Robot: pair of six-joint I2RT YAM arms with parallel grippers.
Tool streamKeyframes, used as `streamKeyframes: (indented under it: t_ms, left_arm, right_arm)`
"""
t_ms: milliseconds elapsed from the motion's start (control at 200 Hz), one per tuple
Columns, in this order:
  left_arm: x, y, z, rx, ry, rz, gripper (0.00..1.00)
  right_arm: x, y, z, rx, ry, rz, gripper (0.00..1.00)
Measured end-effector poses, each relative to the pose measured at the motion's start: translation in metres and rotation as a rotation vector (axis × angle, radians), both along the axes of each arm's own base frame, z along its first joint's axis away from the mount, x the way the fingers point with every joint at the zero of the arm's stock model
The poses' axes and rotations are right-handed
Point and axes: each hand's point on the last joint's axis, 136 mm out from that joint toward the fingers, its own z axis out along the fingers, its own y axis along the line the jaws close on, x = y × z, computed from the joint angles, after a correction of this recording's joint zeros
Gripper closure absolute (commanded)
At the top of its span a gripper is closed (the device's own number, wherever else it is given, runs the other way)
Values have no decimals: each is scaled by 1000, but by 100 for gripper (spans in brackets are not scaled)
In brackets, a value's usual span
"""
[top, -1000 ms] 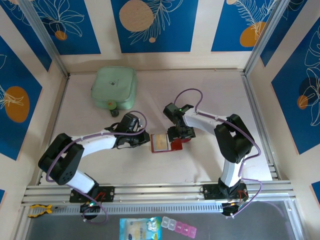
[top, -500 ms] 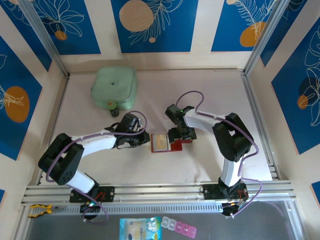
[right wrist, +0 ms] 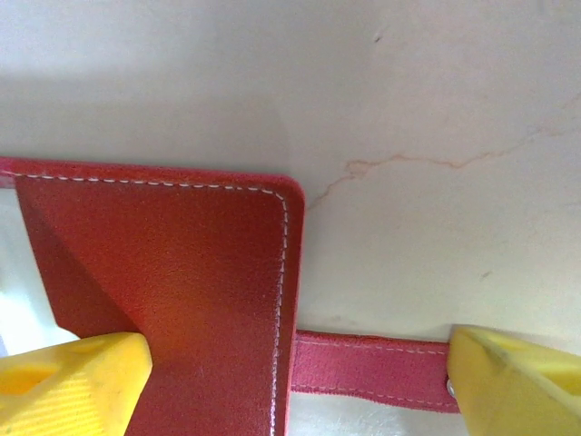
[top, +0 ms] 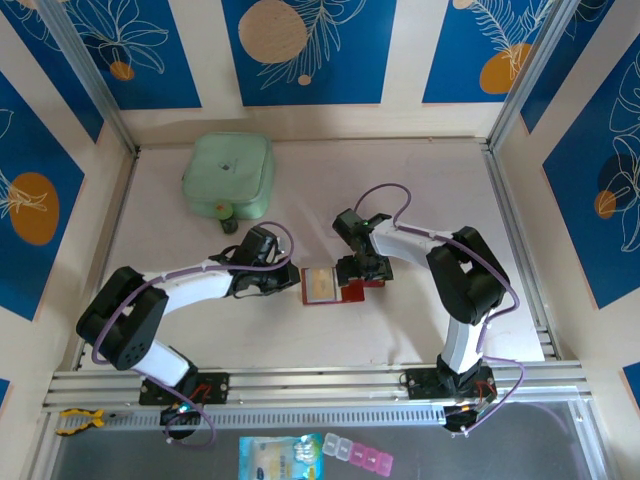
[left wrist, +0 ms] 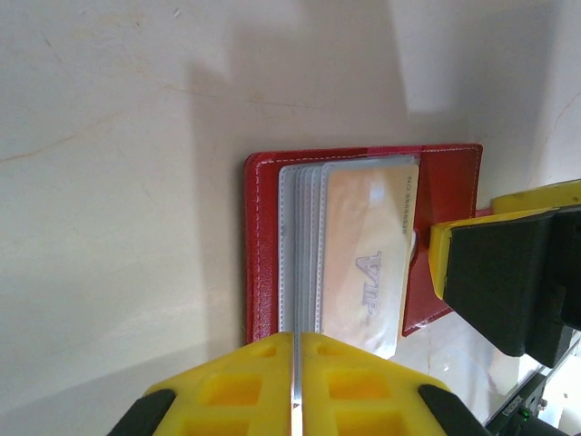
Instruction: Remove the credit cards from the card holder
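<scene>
L gripper [left wrist: 297, 363]: jaws pressed together at left edge of card holder [left wrist: 261, 245]. R gripper [right wrist: 300, 386]: jaws spread, straddling holder's red flap. Holder lies open at table [top: 300, 340] centre, credit card [left wrist: 363, 263] in pocket.

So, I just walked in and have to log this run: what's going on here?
Two robot arms are working on the red card holder, open on the table. The left hand is shut at its edge; the right hand hangs open over the red flap. A yellowish card sits in the pale pockets, not yet out.
</scene>
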Motion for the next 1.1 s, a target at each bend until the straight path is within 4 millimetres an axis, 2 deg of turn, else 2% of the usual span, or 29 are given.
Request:
streamKeyframes:
  t_ms: [445, 630, 780, 915, 1005, 1100]
  left_arm:
    - [-2, 1, -4, 5, 7, -2, 87]
    - [6, -8, 0, -9, 1, -16, 87]
    - [9, -13, 3, -21, 0, -26, 88]
    - [9, -21, 3, -27, 11, -46, 90]
    - [10, -28, 3, -33, 15, -62, 90]
    - [10, -33, 2, -34, 17, -73, 91]
  right_arm:
    - [0, 0, 3, 3, -5, -4, 15]
    - [0, 0, 7, 4, -5, -4, 17]
    - [2, 6, 26, 54, -38, -14, 22]
    - [6, 22, 50, 160, -79, -27, 29]
    - [7, 34, 59, 234, -82, -32, 36]
    - [7, 49, 61, 320, -68, -35, 50]
